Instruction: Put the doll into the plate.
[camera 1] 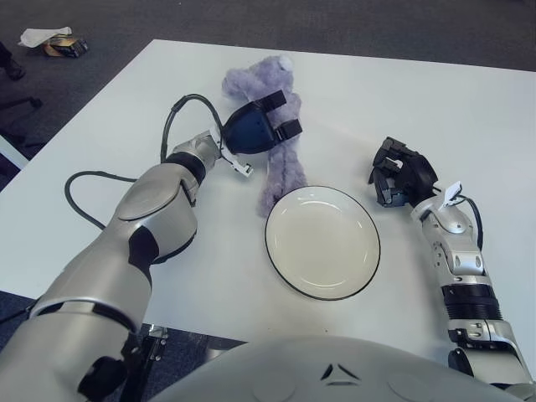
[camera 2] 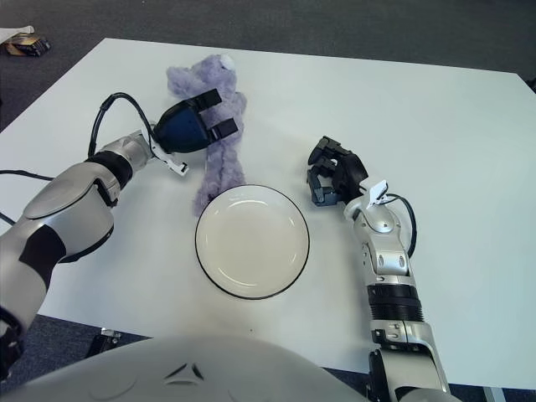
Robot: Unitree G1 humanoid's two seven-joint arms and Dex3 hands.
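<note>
We are seeing a lavender plush doll [camera 1: 280, 159], a cream plate [camera 1: 322, 241] with a black rim, and a white table [camera 1: 469, 117] over dark grey floor [camera 1: 352, 25].

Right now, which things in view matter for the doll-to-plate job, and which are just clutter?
Job:
- doll, purple plush lying on the table just beyond the plate
- plate, nothing in it
- left hand, over the doll's middle
- right hand, idle, right of the plate

Clutter:
- small box and crumpled paper on the floor, far left
</note>
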